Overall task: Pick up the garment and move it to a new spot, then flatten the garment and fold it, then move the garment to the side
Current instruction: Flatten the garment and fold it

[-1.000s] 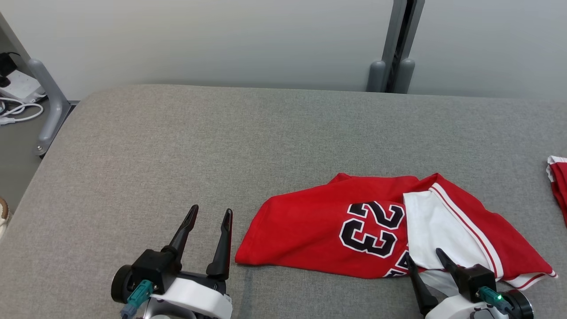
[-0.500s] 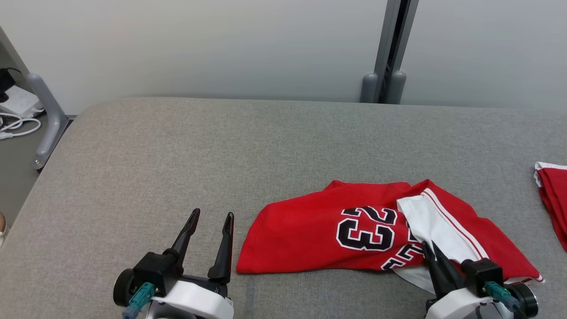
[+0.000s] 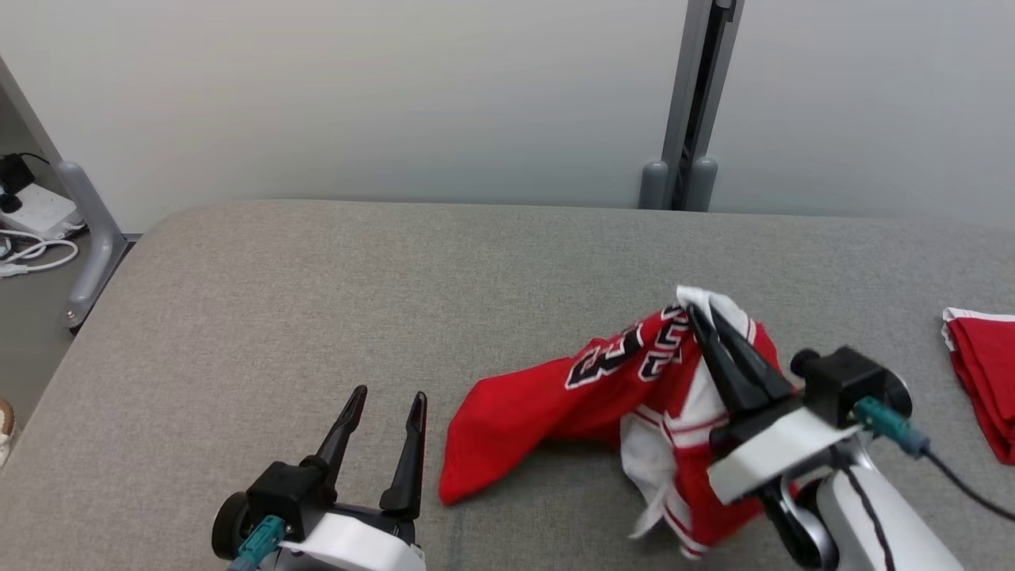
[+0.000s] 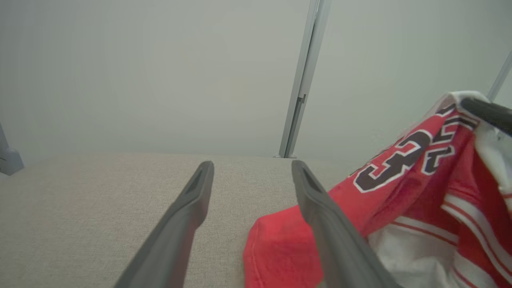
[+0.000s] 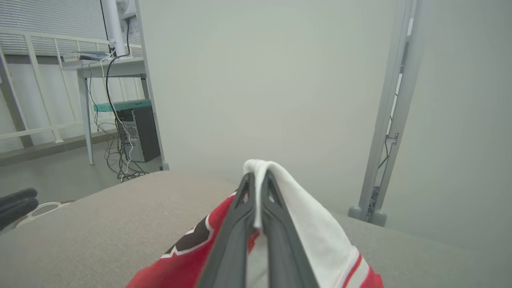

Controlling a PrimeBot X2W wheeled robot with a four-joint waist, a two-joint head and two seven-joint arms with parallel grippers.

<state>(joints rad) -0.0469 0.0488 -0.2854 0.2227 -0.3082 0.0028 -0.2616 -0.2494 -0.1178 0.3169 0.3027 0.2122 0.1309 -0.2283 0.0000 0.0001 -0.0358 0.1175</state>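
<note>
The garment [image 3: 547, 396] is a red jersey with white panels and black numbers. My right gripper [image 3: 702, 315] is shut on a white fold of it and holds that part above the grey table [image 3: 317, 301]; the rest hangs down, and its red left end still lies on the table. In the right wrist view the white cloth [image 5: 288, 192] drapes over the closed right gripper [image 5: 256, 178]. My left gripper [image 3: 388, 404] stands open just left of the garment's low end, with nothing between its fingers. The left wrist view shows the garment [image 4: 400, 192] to the right of the open left gripper [image 4: 252, 168].
A second red and white cloth [image 3: 979, 365] lies at the table's right edge. A grey post [image 3: 690, 103] stands behind the table against the pale wall. At the left past the table edge are a grey leg [image 3: 87, 230] and white cables [image 3: 32, 254].
My right gripper closed on the garment's white part and rose up and back with it, so the cloth went from lying flat to hanging bunched. The head camera tilted. The left gripper stayed put.
</note>
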